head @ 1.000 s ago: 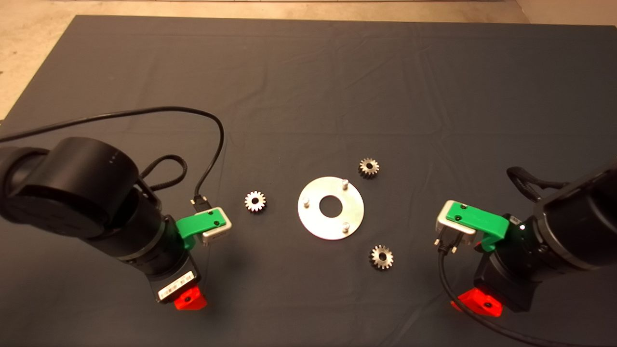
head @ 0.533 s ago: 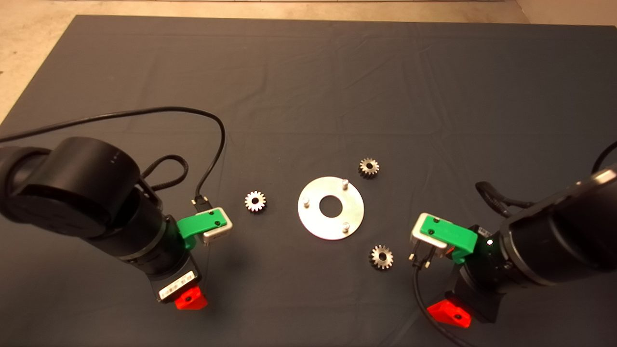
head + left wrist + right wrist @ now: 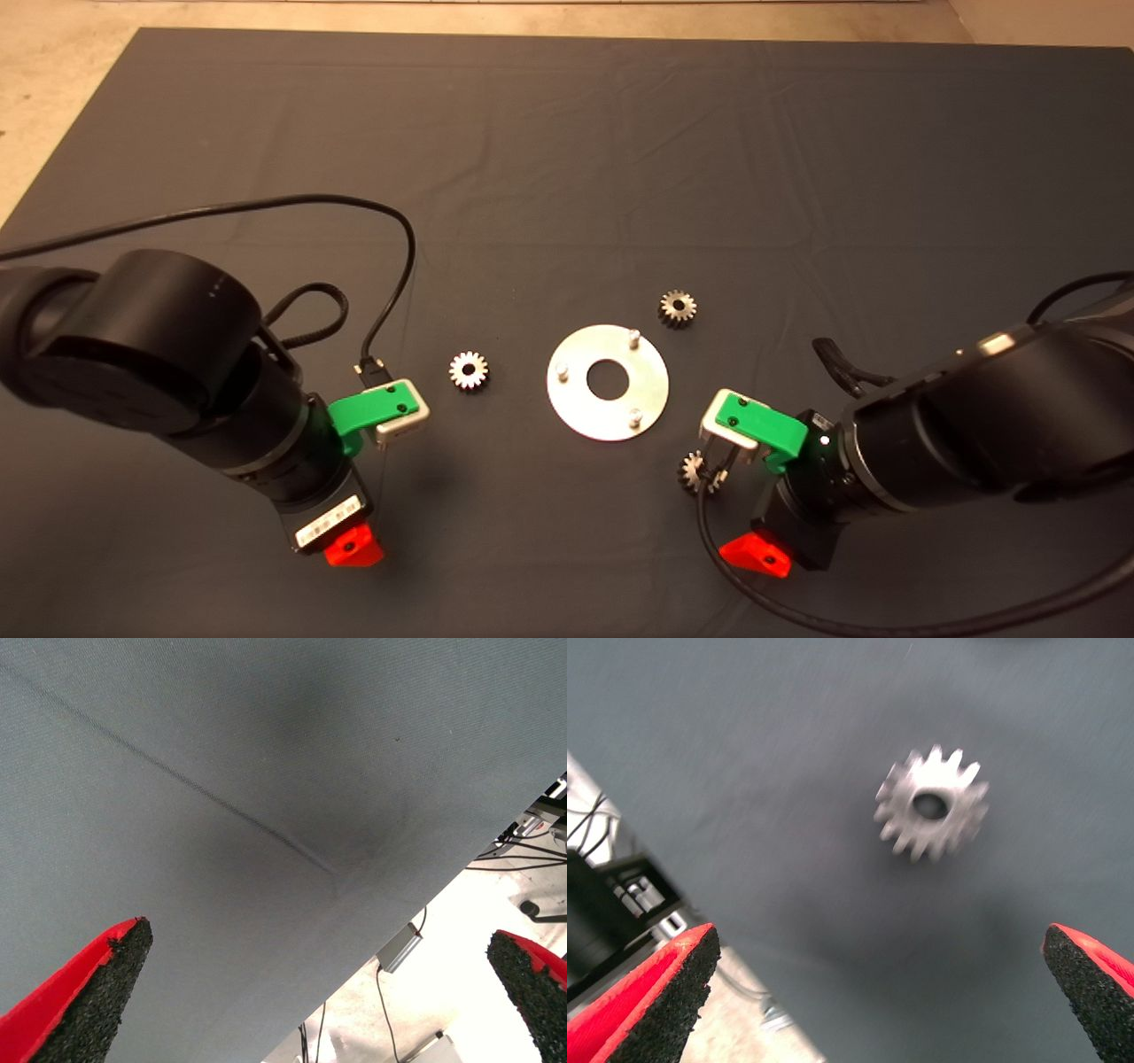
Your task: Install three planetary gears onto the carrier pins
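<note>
A flat silver disc with a central hole lies mid-mat, its three carrier pins bare. Three planetary gears lie flat on the mat around it: one to its left, one behind it on the right, and one in front on the right, partly covered by my right wrist camera's black cable. My right gripper hovers over that gear, open and empty. My left gripper is open and empty near the mat's front left, one red finger showing in the head view.
The dark mat fills most of the head view. A black cable loops from the left wrist over the mat. The left wrist view looks past the mat's edge at pale floor with cables.
My right arm has swung left across the mat until its wrist camera's cable overlaps the front-right gear. The left arm, disc and gears have stayed put.
</note>
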`<action>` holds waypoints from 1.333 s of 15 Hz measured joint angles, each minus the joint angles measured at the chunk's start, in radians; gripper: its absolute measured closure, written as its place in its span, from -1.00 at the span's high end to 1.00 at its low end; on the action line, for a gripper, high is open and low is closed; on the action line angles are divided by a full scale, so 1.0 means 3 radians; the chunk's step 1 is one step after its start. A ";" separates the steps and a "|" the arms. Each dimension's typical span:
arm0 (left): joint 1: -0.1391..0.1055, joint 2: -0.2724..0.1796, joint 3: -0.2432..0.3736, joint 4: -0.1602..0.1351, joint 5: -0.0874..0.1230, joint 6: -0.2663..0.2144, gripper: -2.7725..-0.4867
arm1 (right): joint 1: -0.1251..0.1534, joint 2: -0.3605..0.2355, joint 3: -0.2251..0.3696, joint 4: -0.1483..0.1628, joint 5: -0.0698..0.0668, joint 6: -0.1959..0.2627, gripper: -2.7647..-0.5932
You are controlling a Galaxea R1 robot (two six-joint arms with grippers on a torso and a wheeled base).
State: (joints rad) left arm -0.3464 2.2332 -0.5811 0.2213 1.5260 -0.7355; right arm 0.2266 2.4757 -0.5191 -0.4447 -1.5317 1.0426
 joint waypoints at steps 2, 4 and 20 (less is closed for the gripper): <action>0.0000 0.0000 -0.0001 0.0000 0.0000 0.0000 0.99 | -0.0006 0.0039 -0.0079 -0.0058 0.0004 -0.0089 0.97; 0.0000 0.0001 -0.0006 0.0000 0.0000 0.0000 0.99 | -0.0009 0.0072 -0.0145 -0.0100 0.0004 -0.0165 0.97; 0.0000 -0.0001 -0.0029 0.0000 0.0001 -0.0001 0.99 | -0.0318 0.0139 -0.0414 -0.0320 0.0004 -0.0655 0.97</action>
State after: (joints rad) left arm -0.3464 2.2328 -0.5898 0.2213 1.5264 -0.7358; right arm 0.1313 2.5174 -0.6433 -0.5407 -1.5306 0.8461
